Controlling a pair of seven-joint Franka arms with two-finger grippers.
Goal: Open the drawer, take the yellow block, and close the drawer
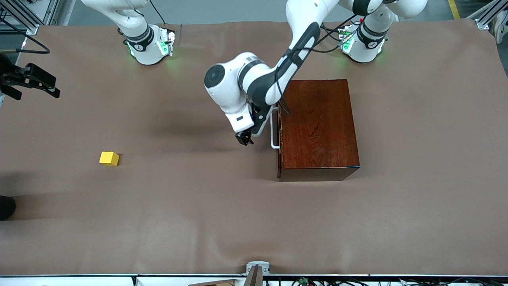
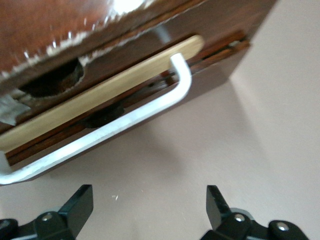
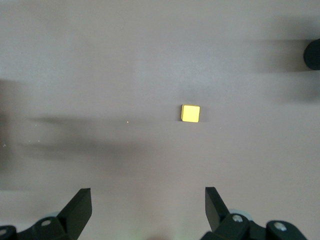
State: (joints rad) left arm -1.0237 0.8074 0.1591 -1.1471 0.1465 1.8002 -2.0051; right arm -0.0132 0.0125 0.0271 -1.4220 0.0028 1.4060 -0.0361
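The dark reddish-brown wooden box (image 1: 319,127) stands toward the left arm's end of the table. Its drawer (image 2: 100,95) is pushed in or nearly so, showing only a pale wood strip. The white bar handle (image 1: 274,133) (image 2: 125,125) faces the table's middle. My left gripper (image 1: 245,140) (image 2: 150,200) hangs open just in front of the handle, touching nothing. The yellow block (image 1: 109,158) (image 3: 190,113) lies on the brown cloth toward the right arm's end. My right gripper (image 1: 49,85) (image 3: 148,200) is open and empty, high over that end of the table.
The brown cloth (image 1: 222,214) covers the whole table. A dark round object (image 1: 6,206) (image 3: 313,55) sits at the table's edge toward the right arm's end, nearer the front camera than the block.
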